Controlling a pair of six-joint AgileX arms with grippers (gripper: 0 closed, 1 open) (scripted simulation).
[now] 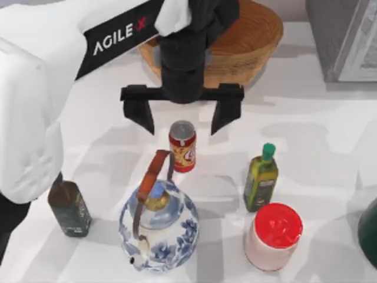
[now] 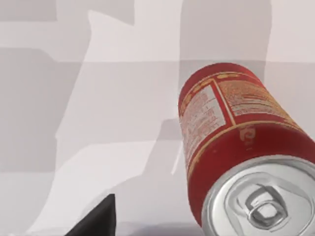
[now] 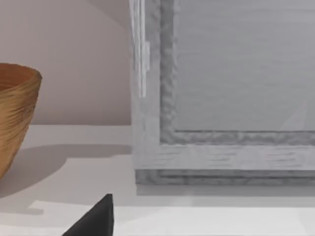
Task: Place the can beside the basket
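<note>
1. The left end effector (image 1: 182,121) hangs with jaws spread wide, grasping nothing, just above the small red drink can with a silver top (image 1: 182,145).
2. The can stands upright on the white surface (image 1: 318,141), between the large woven wicker basket (image 1: 247,41) and a blue-and-white porcelain teapot (image 1: 159,227).
3. It is likely light, rigid and smooth; gripping its mid-body sidewalls should suit.
4. I cannot tell the right end effector's state.

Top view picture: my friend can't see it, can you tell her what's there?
The left gripper hangs open above an upright red can on a white table, with the wicker basket behind it. Nearer stand a blue-and-white teapot, an olive-oil bottle and a red-lidded jar.
</note>
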